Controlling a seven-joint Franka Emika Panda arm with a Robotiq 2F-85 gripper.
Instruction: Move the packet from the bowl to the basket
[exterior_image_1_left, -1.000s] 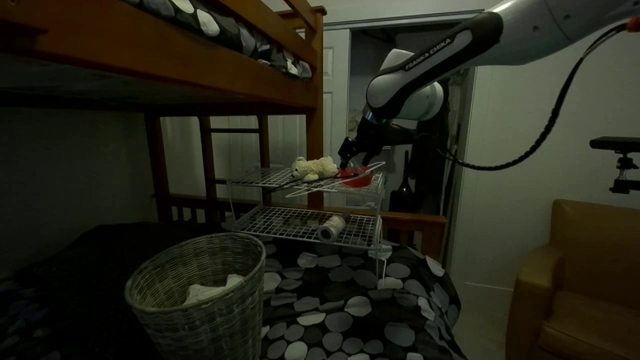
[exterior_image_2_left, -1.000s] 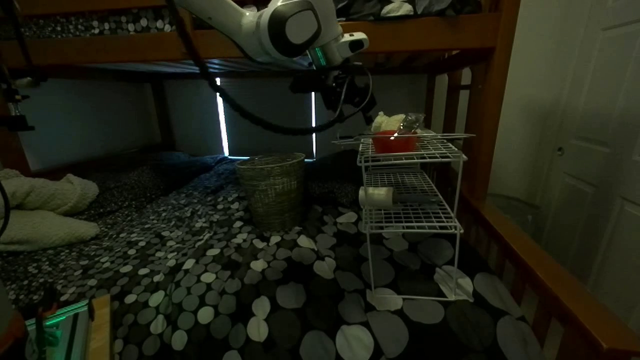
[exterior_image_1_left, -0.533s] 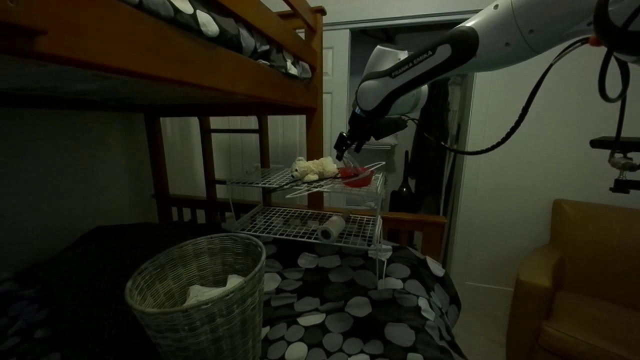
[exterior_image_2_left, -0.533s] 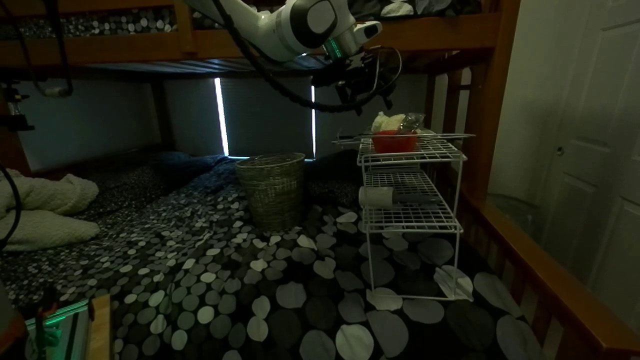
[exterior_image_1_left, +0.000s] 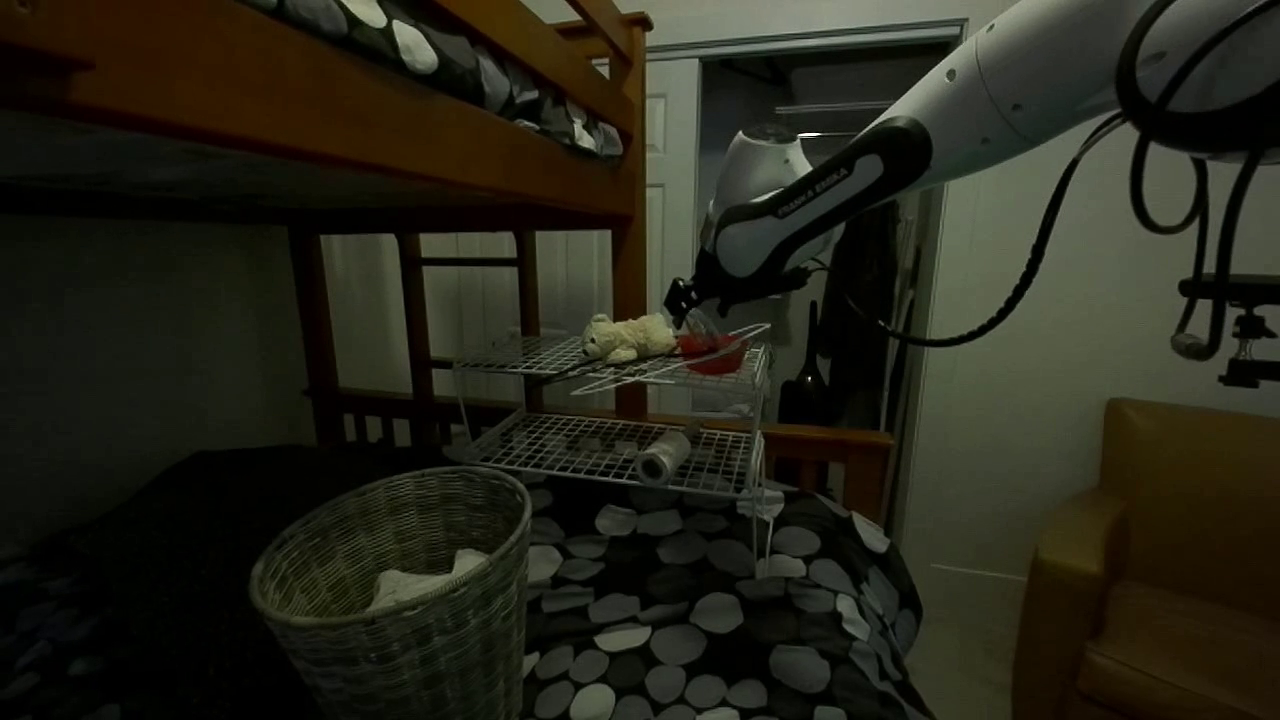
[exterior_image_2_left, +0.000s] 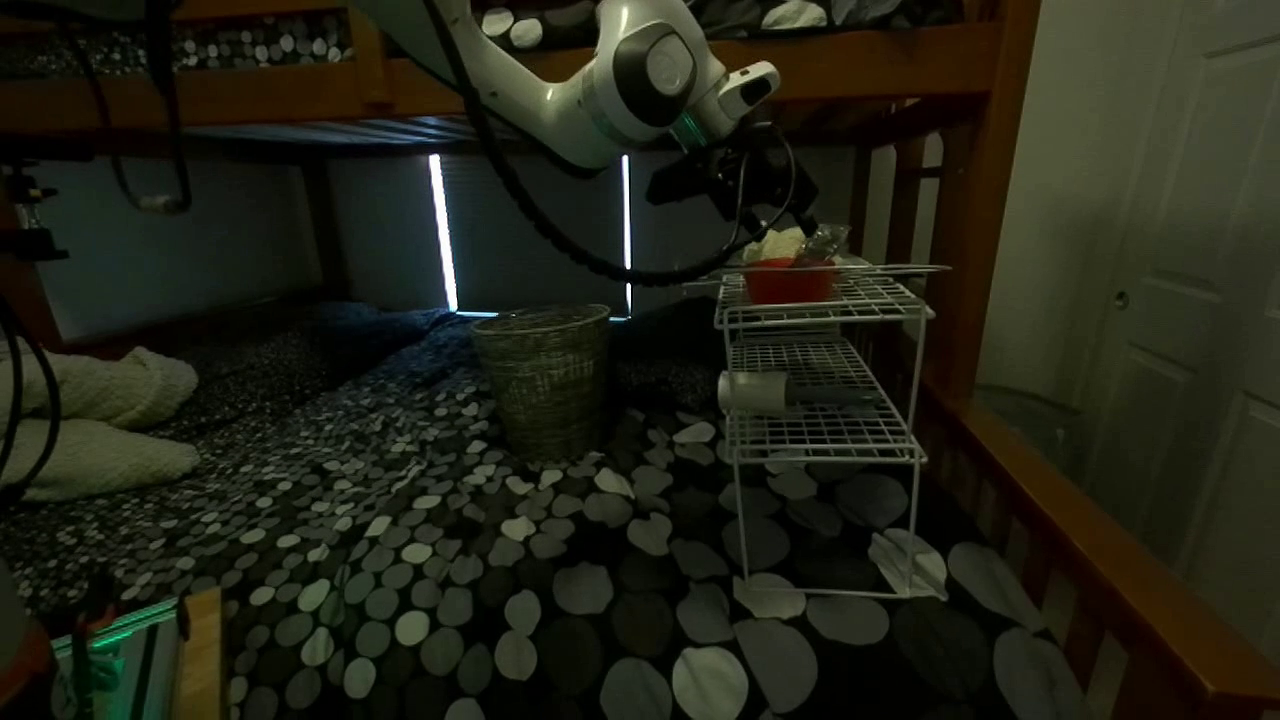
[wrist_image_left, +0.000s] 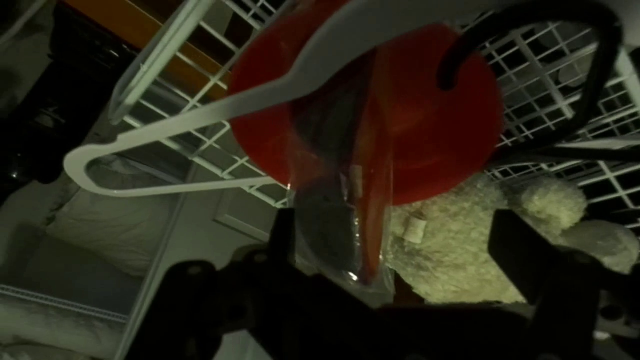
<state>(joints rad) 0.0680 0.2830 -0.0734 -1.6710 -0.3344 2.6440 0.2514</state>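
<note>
The packet (wrist_image_left: 327, 220) is a clear plastic sleeve with dark and orange-red contents. It stands tilted in the red bowl (wrist_image_left: 440, 125), its end sticking out over the rim; it also shows in both exterior views (exterior_image_1_left: 700, 322) (exterior_image_2_left: 826, 240). The bowl sits on the rack's top shelf (exterior_image_1_left: 712, 360) (exterior_image_2_left: 788, 285). My gripper (wrist_image_left: 395, 222) is open just above the bowl (exterior_image_1_left: 700, 308) (exterior_image_2_left: 784, 232). In the wrist view the packet's end lies between the fingers, close to the left one; contact cannot be told. The woven basket (exterior_image_1_left: 430, 640) (exterior_image_2_left: 545, 390) stands on the bed with white cloth inside.
A cream plush bear (exterior_image_1_left: 630, 338) lies beside the bowl on the white wire rack (exterior_image_1_left: 600, 440). White and black hangers (wrist_image_left: 200, 115) cross over the bowl. A lint roller (exterior_image_1_left: 665, 457) lies on the lower shelf. The upper bunk (exterior_image_1_left: 400, 140) overhangs the bed.
The gripper rose a little from the bowl, then came down again, tilted more and shifted toward the packet. The packet, bowl and basket have not visibly moved.
</note>
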